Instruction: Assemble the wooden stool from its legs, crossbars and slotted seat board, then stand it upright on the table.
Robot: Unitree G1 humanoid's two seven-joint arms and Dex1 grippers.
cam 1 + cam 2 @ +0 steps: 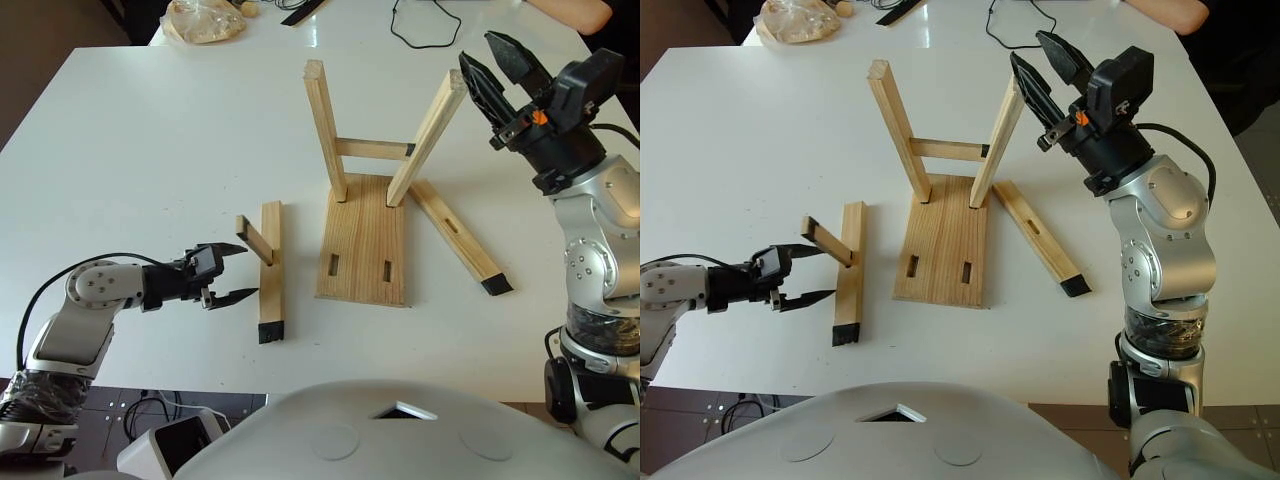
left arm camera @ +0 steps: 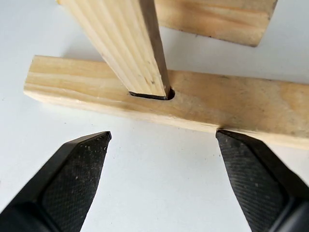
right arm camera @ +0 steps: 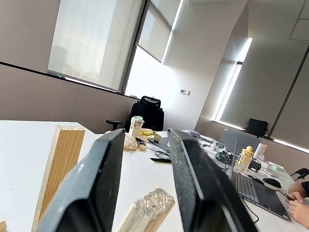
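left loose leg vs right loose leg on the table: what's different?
Left leg has a crossbar plugged into its slot; right leg has an empty slot. Left leg lies parallel to the seat board; right leg lies angled to it. Both lie flat, black caps toward the robot.

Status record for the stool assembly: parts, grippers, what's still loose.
seat board: flat on table, two slots empty
fitted: two legs upright in it, one crossbar between them
loose left: third leg, second crossbar plugged in
loose right: fourth leg, lying flat
left gripper: open, at third leg
right gripper: open, raised by one upright leg's top
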